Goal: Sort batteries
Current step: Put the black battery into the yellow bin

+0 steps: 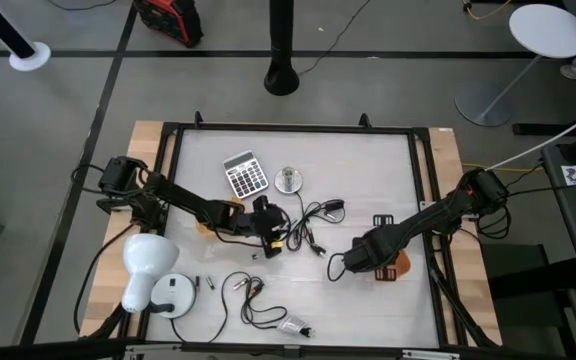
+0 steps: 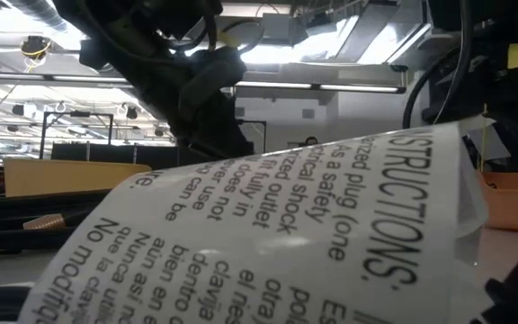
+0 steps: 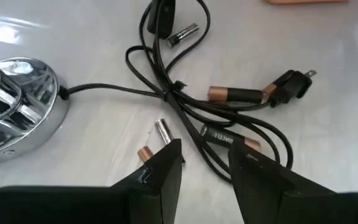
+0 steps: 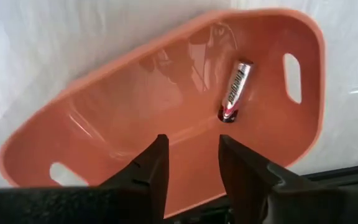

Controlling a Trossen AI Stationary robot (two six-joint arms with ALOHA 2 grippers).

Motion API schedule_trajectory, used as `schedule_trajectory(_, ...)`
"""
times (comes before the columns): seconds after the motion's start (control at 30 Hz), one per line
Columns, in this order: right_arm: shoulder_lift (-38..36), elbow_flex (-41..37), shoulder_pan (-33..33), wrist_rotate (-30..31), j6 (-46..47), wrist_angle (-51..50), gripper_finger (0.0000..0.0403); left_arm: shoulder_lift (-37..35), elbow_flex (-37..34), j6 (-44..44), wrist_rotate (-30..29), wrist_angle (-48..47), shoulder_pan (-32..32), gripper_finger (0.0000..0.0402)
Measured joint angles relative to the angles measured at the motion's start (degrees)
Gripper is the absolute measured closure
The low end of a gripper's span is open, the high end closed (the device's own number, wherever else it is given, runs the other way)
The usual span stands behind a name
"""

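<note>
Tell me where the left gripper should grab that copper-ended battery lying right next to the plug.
Probably across the bare middle of the copper-ended battery, coming straight down with the left gripper. It lies flat, one end touching the plug and the black cable beside the other, so only its long sides are free.

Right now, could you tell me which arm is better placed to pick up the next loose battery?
Left. Its open gripper hovers right over batteries tangled in the cable; the right gripper, open and empty, sits over the orange tray.
</note>
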Motion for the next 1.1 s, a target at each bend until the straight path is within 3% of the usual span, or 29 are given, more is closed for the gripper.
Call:
schedule_trajectory(0.33,0.0,1.4,0.0,1.3,-3.8,-3.4,0.0269,4.5,0.0,0.1,-0.2,-0.5,0.2,0.0279)
schedule_trajectory(0.5,0.0,5.0,0.0,4.3,-5.2,-5.2,0.0269,5.4,0.0,0.7,-3.8,-0.7,0.3,0.0279)
schedule_trajectory(1.1,0.0,18.9,0.0,6.7,-12.2,-5.8,0.0269,5.4,0.0,0.6,-3.9,-1.9,1.9,0.0279)
